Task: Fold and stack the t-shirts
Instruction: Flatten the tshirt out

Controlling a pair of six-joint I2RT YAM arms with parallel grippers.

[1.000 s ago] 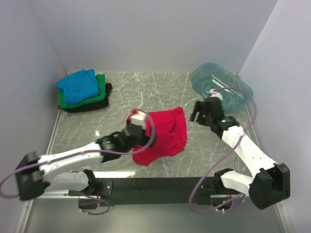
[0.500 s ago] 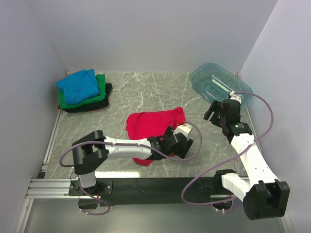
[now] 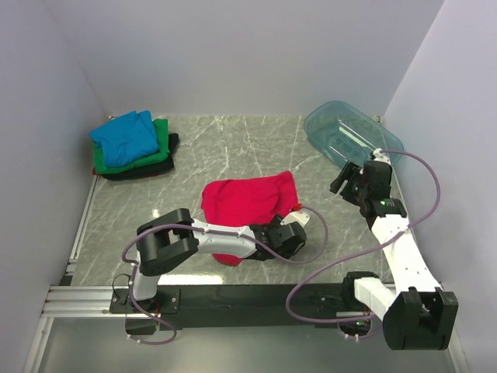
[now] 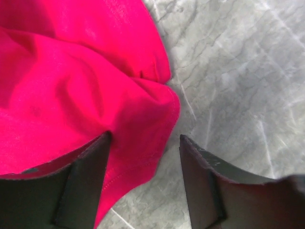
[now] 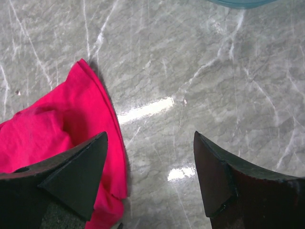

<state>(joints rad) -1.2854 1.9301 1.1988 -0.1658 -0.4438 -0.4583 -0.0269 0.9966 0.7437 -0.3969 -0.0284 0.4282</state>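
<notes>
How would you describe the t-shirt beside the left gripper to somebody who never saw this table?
On the grey marble table, look at the middle. The red-pink t-shirt lies there alone and loosely spread, with the open left gripper at its near edge. The other t-shirts, blue, green and black, sit stacked in the far left corner.

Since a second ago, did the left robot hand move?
Yes. The left gripper slid right and nearer, away from the folded stack, across the red shirt.
</notes>
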